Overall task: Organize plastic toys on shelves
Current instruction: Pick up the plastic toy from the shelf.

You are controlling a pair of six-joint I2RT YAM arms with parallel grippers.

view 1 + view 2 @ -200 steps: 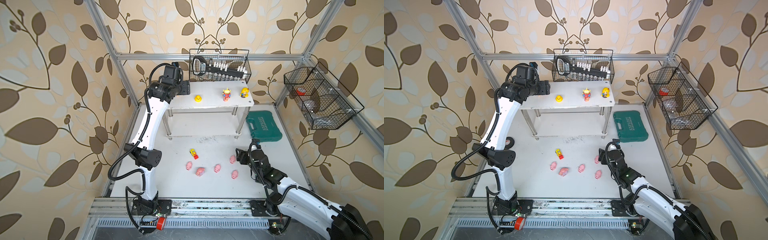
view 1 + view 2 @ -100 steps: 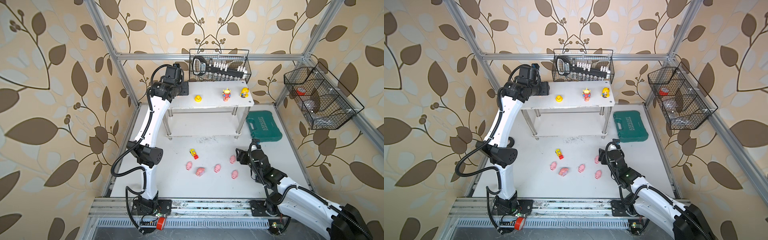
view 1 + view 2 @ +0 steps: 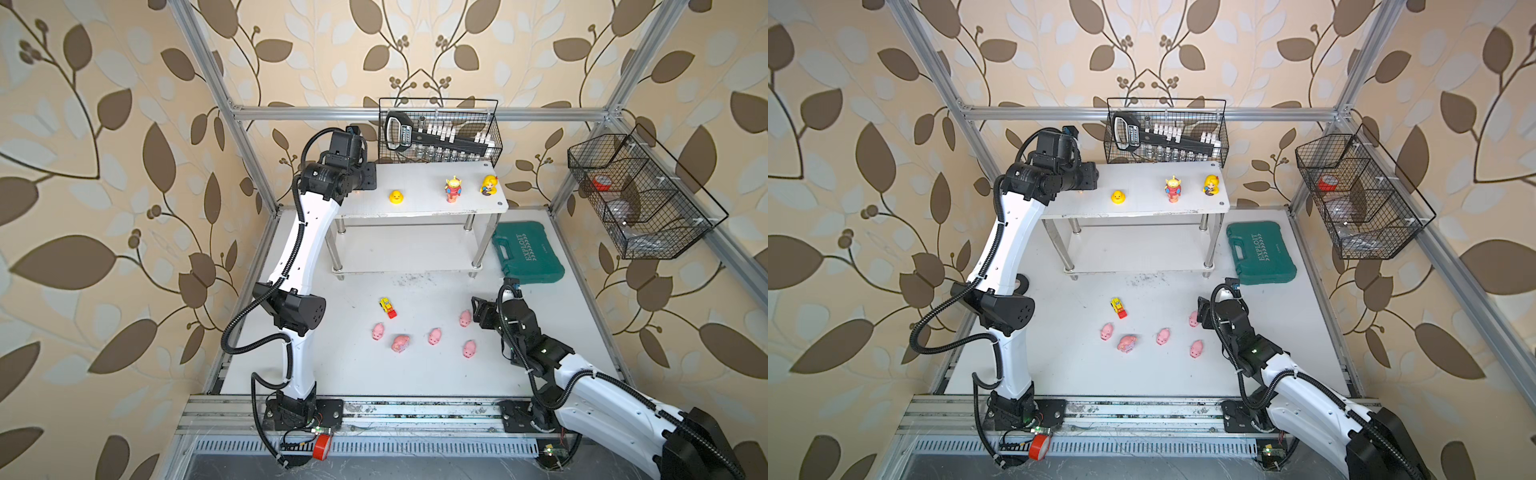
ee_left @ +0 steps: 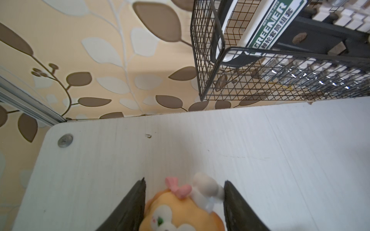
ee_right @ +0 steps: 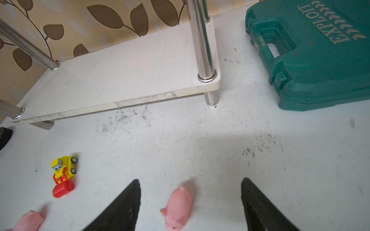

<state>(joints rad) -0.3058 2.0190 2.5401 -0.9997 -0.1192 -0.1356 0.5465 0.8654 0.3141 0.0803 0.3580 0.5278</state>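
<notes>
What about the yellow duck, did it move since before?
No. The yellow duck sits in the same spot on the top board of the shelves, just as far from the alien.

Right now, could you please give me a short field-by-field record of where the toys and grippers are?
Top shelf: yellow duck, alien and yellow doll, standing apart in a row
Lower shelf: no toys visible
Table: five pink piglets, yellow-red vehicle
Left gripper: over the top shelf's left end, jaws apparently against both sides of the orange animal
Right gripper: open, low over the table, jaws empty, one piglet lying beyond and below them
Off-task: green tool case beside the rack
</notes>
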